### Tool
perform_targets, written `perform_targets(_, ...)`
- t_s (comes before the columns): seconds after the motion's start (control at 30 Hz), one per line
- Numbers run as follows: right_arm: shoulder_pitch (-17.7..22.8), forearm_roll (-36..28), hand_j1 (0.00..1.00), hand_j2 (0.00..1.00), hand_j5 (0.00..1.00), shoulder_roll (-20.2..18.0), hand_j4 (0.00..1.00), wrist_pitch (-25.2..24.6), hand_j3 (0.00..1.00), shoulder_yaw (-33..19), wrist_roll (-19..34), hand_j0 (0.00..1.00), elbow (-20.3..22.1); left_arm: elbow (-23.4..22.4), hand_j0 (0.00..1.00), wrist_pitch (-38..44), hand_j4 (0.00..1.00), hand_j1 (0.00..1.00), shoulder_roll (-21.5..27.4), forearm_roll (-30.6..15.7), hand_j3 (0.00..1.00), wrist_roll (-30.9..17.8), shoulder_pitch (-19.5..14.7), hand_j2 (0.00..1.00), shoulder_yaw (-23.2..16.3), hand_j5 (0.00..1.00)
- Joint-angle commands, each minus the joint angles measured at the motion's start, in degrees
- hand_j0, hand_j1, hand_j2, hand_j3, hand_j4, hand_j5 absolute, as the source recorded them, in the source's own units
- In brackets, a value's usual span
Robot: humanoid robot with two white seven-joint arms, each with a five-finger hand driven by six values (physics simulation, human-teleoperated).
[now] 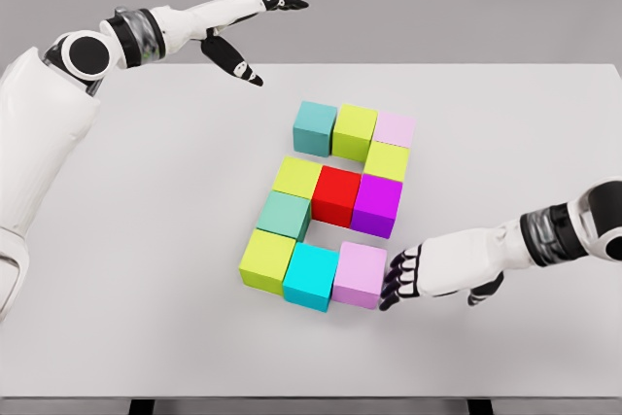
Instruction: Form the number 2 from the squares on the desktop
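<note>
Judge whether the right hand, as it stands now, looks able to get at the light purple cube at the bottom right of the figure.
Probably yes. The right hand is already beside the light purple cube, fingertips at its right face, and nothing lies between them. The bare table on that side leaves the approach free.

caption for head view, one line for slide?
Right hand touches the pink cube closing a block "2"; left hand is raised.
</note>
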State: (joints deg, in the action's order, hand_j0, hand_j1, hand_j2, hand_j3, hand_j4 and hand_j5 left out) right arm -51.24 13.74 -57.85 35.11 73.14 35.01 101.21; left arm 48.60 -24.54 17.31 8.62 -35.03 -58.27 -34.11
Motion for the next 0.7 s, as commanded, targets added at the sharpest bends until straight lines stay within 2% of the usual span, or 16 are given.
perform_targets(0.0, 0.00, -0.29, 1.00, 1.00, 1.00, -1.04, 1.00, -0.11, 1.00, 0.16, -0.01, 1.00, -0.04, 0.00, 1.00, 0.11, 1.00, 1.00, 0.01, -0.36, 1.00, 0.03, 0.00, 1.00, 0.10, 1.00)
perform_targets(0.07, -0.35, -0.29, 1.00, 1.00, 1.00, -3.32, 1.00, -0.11, 1.00, -0.37, -0.01, 1.00, -0.13, -0.09, 1.00, 0.11, 1.00, 1.00, 0.01, -0.36, 1.00, 0.03, 0.09, 1.00, 0.01, 1.00)
perform_targets(0.1, -0.62, -0.38, 1.00, 1.00, 1.00, -5.69, 1.00, -0.11, 1.00, -1.33, -0.01, 1.00, -0.22, 0.00, 1.00, 0.11, 1.00, 1.00, 0.01, -0.36, 1.00, 0.03, 0.09, 1.00, 0.01, 1.00)
perform_targets(0.23, 0.61, -4.07, 1.00, 1.00, 1.00, -13.34, 1.00, -0.11, 1.00, -12.58, -0.01, 1.00, -1.36, 0.79, 1.00, -2.52, 1.00, 1.00, 0.01, -0.45, 1.00, 0.03, 0.00, 1.00, -0.08, 1.00)
perform_targets(0.33, 1.41, -4.24, 1.00, 1.00, 1.00, -12.82, 1.00, -0.11, 1.00, -13.99, -0.01, 1.00, -2.07, 0.88, 1.00, -9.20, 1.00, 1.00, 0.36, -0.44, 1.00, 0.03, 0.00, 1.00, -0.17, 1.00)
perform_targets(0.37, 1.67, -6.70, 1.00, 1.00, 1.00, -12.47, 1.00, -0.11, 1.00, -13.90, -0.01, 1.00, -2.07, 0.79, 1.00, -9.91, 1.00, 1.00, 0.44, -0.36, 1.00, 0.03, 0.00, 1.00, -0.25, 1.00)
perform_targets(0.43, 6.68, -14.78, 1.00, 1.00, 1.00, -12.03, 1.00, -0.11, 1.00, -13.82, -0.01, 1.00, -2.07, 0.70, 1.00, -10.46, 1.00, 1.00, 0.44, -0.45, 1.00, 0.03, 0.09, 1.00, -0.25, 1.00)
perform_targets(0.6, 7.73, -15.58, 1.00, 1.00, 1.00, -12.47, 1.00, -0.11, 1.00, -15.57, -0.01, 1.00, -1.71, 0.71, 1.00, -10.46, 1.00, 1.00, 0.62, -0.36, 1.00, 0.03, 0.09, 1.00, -0.34, 1.00)
perform_targets(0.67, 8.08, -19.18, 1.00, 1.00, 1.00, -12.64, 1.00, -0.11, 1.00, -15.84, -0.01, 1.00, -1.71, 0.79, 1.00, -10.46, 1.00, 1.00, 1.68, -0.36, 1.00, 0.03, 0.96, 1.00, -0.61, 1.00)
